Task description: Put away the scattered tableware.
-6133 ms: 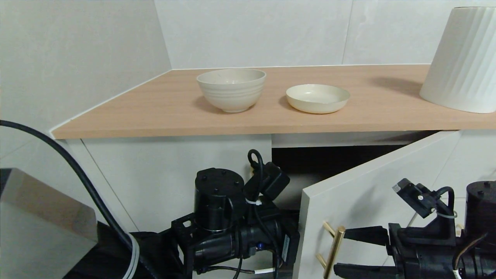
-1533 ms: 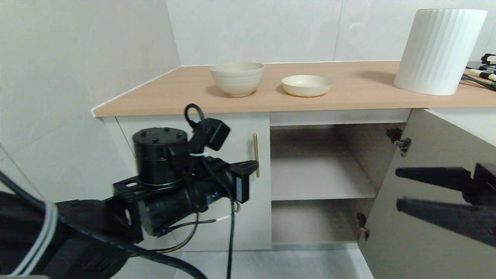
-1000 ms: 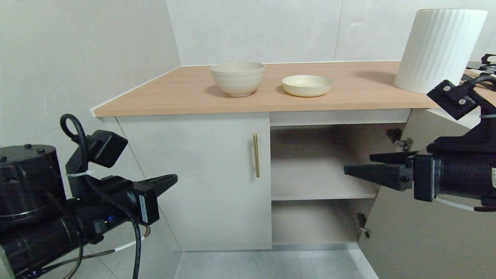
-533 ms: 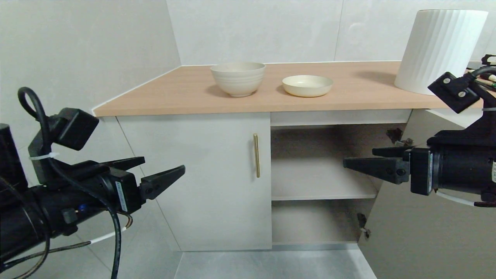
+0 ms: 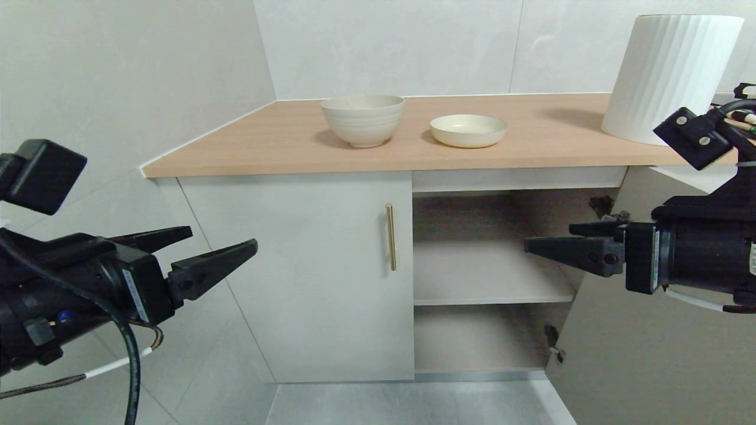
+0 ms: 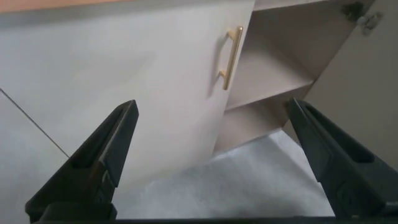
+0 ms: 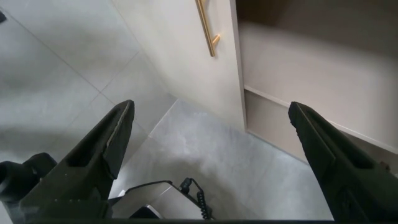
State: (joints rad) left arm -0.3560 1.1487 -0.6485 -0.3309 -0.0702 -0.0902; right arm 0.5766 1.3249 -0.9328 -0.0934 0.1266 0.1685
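A cream bowl (image 5: 362, 120) and a shallow cream dish (image 5: 468, 130) sit side by side on the wooden countertop (image 5: 266, 150), apart from each other. Below them the cabinet's right half stands open, showing a bare middle shelf (image 5: 484, 274) and a bottom compartment. My left gripper (image 5: 222, 236) hangs open and empty at the left, in front of the shut left door, well below the bowl. My right gripper (image 5: 549, 235) is open and empty at the mouth of the open compartment, at shelf height. The left gripper (image 6: 211, 112) and the right gripper (image 7: 210, 107) both face the cabinet.
The shut left door carries a gold handle (image 5: 390, 236). The right door (image 5: 649, 330) is swung wide open beside my right arm. A tall white ribbed cylinder (image 5: 670, 77) stands on the counter's right, with cables (image 5: 738, 112) behind it. A tiled wall closes the left side.
The right cabinet door, ajar six seconds ago, now stands wide open, and the head camera has backed off. Over the last second my left arm drew back leftward; the right gripper barely moved.
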